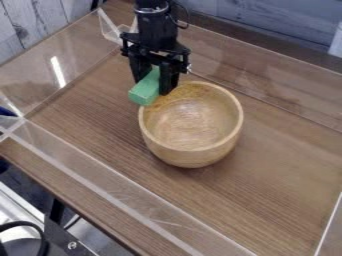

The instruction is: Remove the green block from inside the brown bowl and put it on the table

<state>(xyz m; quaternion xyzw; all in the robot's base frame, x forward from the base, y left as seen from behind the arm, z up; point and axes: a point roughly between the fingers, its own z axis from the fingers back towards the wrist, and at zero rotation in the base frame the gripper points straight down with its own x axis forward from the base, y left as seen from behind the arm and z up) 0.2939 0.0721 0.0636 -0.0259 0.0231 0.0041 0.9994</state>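
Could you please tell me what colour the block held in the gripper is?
Bright green: the green block, seen best in the camera view.

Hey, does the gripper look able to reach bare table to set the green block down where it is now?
Probably not. The gripper is shut on the green block, at the back-left rim of the bowl. The table to the left looks bare, but the bowl's rim seems to block the way down.

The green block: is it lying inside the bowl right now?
No, the green block is held in the gripper, at the rim of the bowl, whose inside shows only bare wood.
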